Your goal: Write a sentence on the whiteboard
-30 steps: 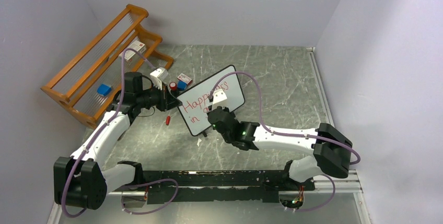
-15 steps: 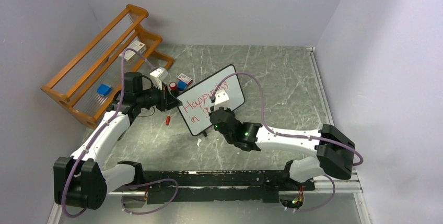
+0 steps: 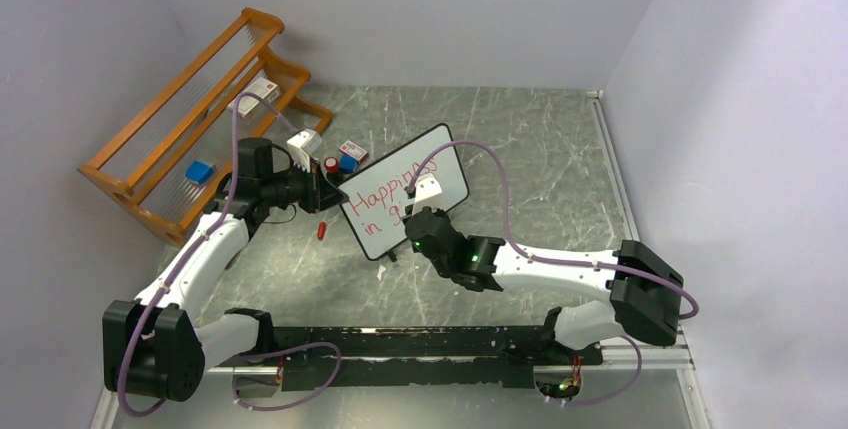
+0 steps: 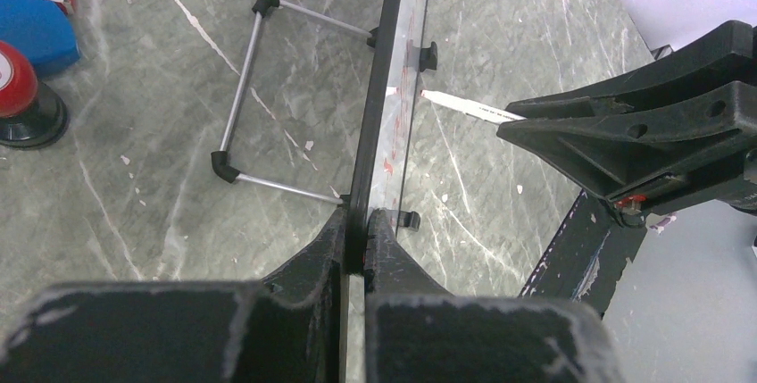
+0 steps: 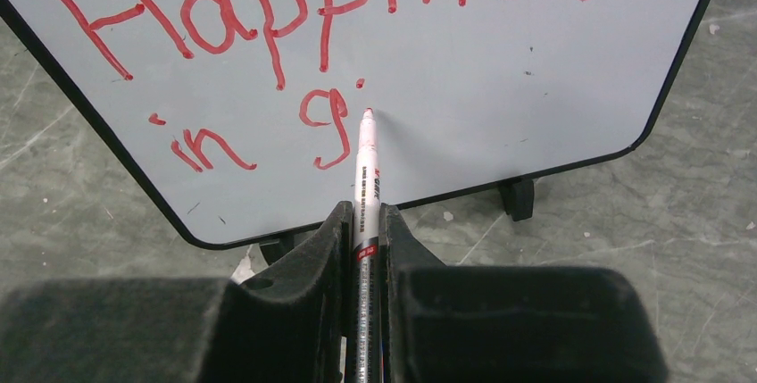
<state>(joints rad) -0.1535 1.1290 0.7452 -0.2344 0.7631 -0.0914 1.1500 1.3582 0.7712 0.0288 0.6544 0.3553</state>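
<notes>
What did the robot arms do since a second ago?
The right jaws, shut on the marker, slid slightly right along the whiteboard, and the g in the sentence now shows its tail. The left jaws stayed clamped on the board's edge, and the board kept its place.

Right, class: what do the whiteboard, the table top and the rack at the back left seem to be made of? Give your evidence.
Whiteboard: smooth, faintly reflective white sheet in a thin black frame, probably plastic.
Table top: grey-green stone look with white veins; it could be printed laminate.
Rack: glossy orange-brown rails, likely varnished wood, with thin metal-looking rods between them.
</notes>
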